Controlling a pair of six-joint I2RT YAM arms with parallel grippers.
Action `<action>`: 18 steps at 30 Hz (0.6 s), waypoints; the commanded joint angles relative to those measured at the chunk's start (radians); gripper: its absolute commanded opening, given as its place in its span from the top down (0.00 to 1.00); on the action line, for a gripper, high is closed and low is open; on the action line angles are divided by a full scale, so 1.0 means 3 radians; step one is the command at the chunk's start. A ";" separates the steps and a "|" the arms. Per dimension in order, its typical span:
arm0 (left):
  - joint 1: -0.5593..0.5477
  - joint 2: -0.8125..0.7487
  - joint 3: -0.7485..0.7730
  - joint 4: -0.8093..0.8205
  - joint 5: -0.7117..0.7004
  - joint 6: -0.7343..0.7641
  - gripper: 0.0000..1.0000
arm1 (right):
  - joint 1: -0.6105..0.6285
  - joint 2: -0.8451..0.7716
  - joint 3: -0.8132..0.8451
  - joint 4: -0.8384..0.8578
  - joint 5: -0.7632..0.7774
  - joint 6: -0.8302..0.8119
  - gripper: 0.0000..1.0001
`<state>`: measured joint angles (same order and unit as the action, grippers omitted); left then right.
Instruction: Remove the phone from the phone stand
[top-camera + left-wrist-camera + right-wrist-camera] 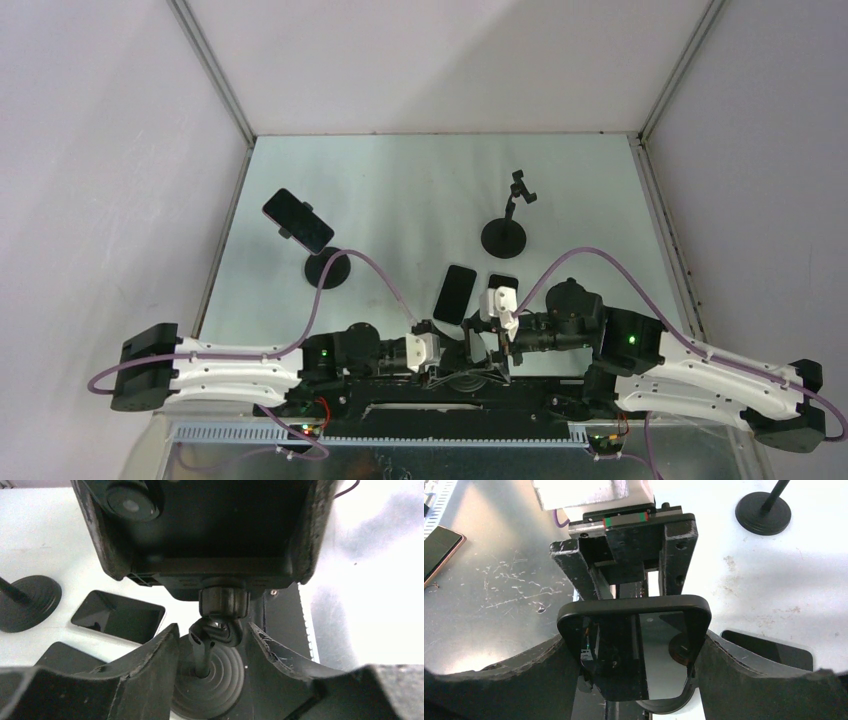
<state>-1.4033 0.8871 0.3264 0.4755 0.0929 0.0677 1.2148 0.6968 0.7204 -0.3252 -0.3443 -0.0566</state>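
Right gripper point(635, 639) clamped across the phone's point(659, 630) width, its arm folded inward, well above the table, at the table's near edge. The left gripper point(211, 630) faces it, fingers parted astride the phone stand's point(220, 682) stem, a gap on each side. I see the phone against the stand's cradle, screen toward the right wrist. Its long axis looks roughly upright, though foreshortening leaves me unsure. A flat phone point(455, 293) lies just beyond, and another stand point(505, 235) stands well apart.
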 commanded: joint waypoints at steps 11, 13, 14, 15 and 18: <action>-0.0013 -0.0174 0.0236 0.0009 -0.0147 0.0106 0.30 | 0.0017 0.0037 -0.0019 0.0033 -0.0146 0.0009 1.00; -0.0013 -0.0219 0.0247 0.0027 -0.0163 0.0130 0.32 | 0.0018 0.0039 -0.0019 0.0031 -0.0146 0.0010 1.00; -0.0012 -0.0225 0.0252 0.0027 -0.0163 0.0145 0.33 | 0.0020 0.0042 -0.0019 0.0029 -0.0146 0.0011 1.00; -0.0012 -0.0238 0.0266 0.0026 -0.0160 0.0153 0.35 | 0.0018 0.0044 -0.0019 0.0030 -0.0146 0.0010 1.00; -0.0012 -0.0210 0.0303 -0.0006 -0.0139 0.0167 0.41 | 0.0017 0.0052 -0.0019 0.0033 -0.0146 0.0012 1.00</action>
<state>-1.4033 0.8303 0.3634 0.4465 0.0601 0.0891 1.2152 0.7044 0.7204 -0.3164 -0.3492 -0.0601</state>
